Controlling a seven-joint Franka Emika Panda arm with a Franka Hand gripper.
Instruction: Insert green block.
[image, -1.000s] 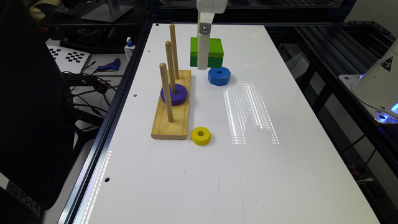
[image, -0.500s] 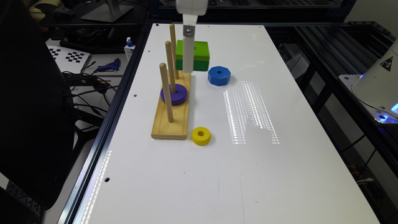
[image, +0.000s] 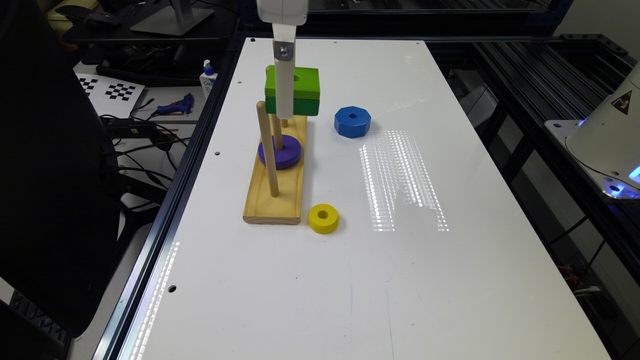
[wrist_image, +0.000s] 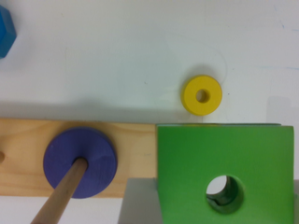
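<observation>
Your gripper (image: 283, 107) has the green block (image: 300, 85) clamped by its sides and lifted off the table (image: 450, 280), hanging above the near end of the wooden peg base (image: 275, 200). Judge the block rigid, light and smooth-painted; a side grip keeps its round centre hole free for a peg. On the base, a purple ring (image: 280, 151) already sits on the middle peg. The blue octagonal block (image: 352, 121) and yellow ring (image: 323, 218) lie apart on the table.
</observation>
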